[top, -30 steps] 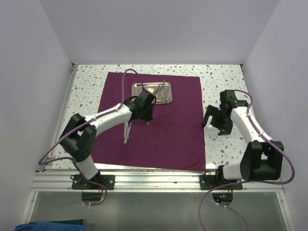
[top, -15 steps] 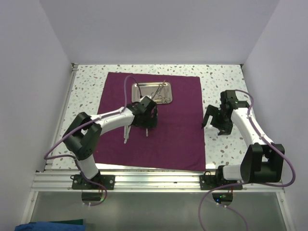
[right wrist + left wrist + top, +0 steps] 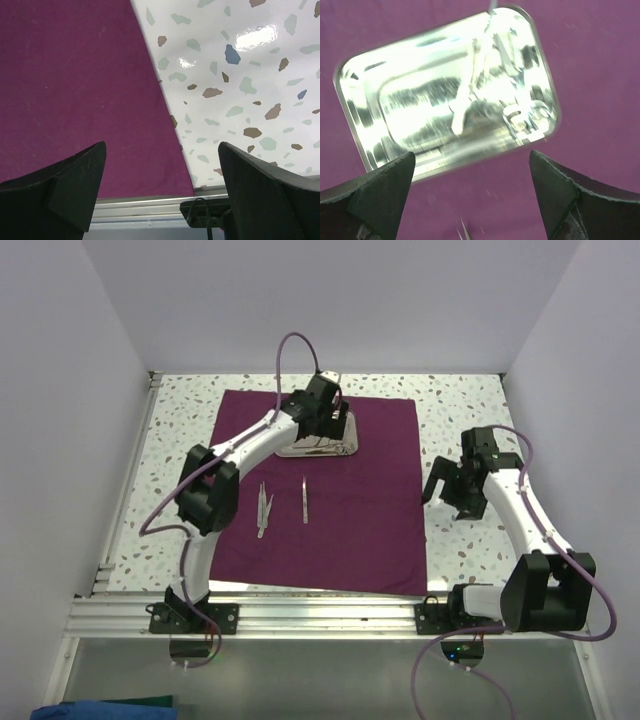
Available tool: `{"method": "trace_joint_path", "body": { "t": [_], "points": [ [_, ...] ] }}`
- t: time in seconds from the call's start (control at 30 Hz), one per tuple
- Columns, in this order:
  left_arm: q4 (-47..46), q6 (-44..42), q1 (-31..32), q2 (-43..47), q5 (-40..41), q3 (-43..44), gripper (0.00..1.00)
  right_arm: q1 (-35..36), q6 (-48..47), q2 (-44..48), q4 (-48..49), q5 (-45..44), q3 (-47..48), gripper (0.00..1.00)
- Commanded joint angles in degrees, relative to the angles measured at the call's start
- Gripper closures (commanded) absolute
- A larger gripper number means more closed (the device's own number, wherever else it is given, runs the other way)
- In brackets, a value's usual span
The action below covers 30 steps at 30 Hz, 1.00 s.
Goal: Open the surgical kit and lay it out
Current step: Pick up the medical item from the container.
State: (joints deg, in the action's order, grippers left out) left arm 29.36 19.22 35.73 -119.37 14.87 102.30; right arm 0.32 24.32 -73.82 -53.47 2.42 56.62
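Step in hand, as judged: fetching the next piece from the tray.

1. Left pincer hangs over the tray with its jaws wide apart and nothing between them.
2. The instruments lie crossed in a heap at one end of the tray. Advised: pick one piece only, where a shaft stands free of the others, and line the jaws across that shaft.
3. The ring handles overlap and sit close to the rim. A grip there risks dragging a second piece out or sliding the tray on the cloth.
4. Advised: descend straight down, close fully, and lift clear of the rim before travelling.
5. A free lane lies beside the tweezers and the thin piece. Set the next piece parallel to these, apart from them.
6. Right pincer is also spread and empty, over the cloth's edge and the desk.

Condition of the kit: the cloth is unfolded flat on the desk, dark magenta, with few creases. The tray is at its far middle, bright and highly reflective, and glare blurs the contents, so their count cannot be told.
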Motion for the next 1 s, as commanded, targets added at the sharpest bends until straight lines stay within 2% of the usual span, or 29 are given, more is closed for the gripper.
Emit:
{"method": "trace_joint_path", "body": {
  "t": [0.0, 0.13, 0.4, 0.6, 0.73, 0.97],
  "points": [
    [0.8, -5.6, -3.9, -6.3, -2.3, 7.7, 0.01, 0.1, 0.6, 1.8, -1.6, -1.6, 0.9, 0.02],
    [1.0, -7.6, -5.8, -12.9, -5.5, 17.0, 0.02, 0.1, 0.9, 2.1, -3.9, -2.3, 1.6, 0.02],
    [-3.0, -11.8, -6.4, -20.5, -16.4, 21.5, 0.09, 0.2, 0.8, 0.5, -6.3, -4.5, 2.5, 0.02],
    [-3.7, -11.9, -6.5, -21.5, -13.4, 20.2, 0.18, 0.2, 1.1, -1.6, -7.0, -5.7, 4.3, 0.02],
    [-4.0, -10.5, -7.6, -21.7, -13.7, 20.3, 0.28, 0.1, 2.0, -2.4, -6.7, -5.5, 4.6, 0.02],
    [-5.5, -10.3, -8.7, -20.9, -14.5, 20.7, 0.36, 0.2, 1.7, -2.6, -6.8, -6.2, 4.4, 0.02]
  ]
}}
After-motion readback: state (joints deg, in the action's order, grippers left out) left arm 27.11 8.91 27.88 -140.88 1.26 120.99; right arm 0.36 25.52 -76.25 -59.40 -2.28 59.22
